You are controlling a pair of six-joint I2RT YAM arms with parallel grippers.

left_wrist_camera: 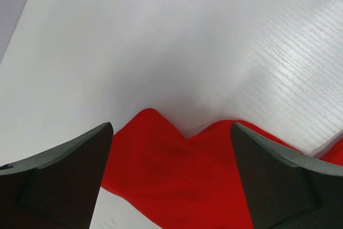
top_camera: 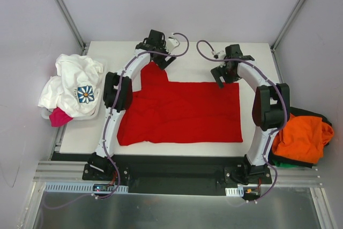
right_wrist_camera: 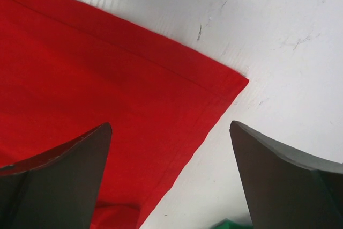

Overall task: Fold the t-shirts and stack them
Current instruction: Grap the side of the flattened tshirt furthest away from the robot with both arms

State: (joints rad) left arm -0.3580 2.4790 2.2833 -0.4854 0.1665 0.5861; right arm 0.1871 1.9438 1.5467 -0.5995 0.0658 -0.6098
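A white flower-print t-shirt (top_camera: 75,81) and a pink t-shirt (top_camera: 58,117) sit heaped at the table's (top_camera: 198,68) left edge; the red t-shirt (top_camera: 182,113) lies flat mid-table, and we judge that its first fold is about to begin. Our left gripper (left_wrist_camera: 171,125), jaws spread, hangs over the far-left sleeve, and our right gripper (right_wrist_camera: 170,125), also spread, over the far-right corner, so both must pinch cloth next. The white table is scuffed and ringed by pale panels (top_camera: 32,25), with an orange t-shirt (top_camera: 300,138) off its right edge.

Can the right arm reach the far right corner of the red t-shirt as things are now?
Probably yes. The right gripper hangs open just over that corner of the red t-shirt. The corner lies flat on the table with nothing on it.
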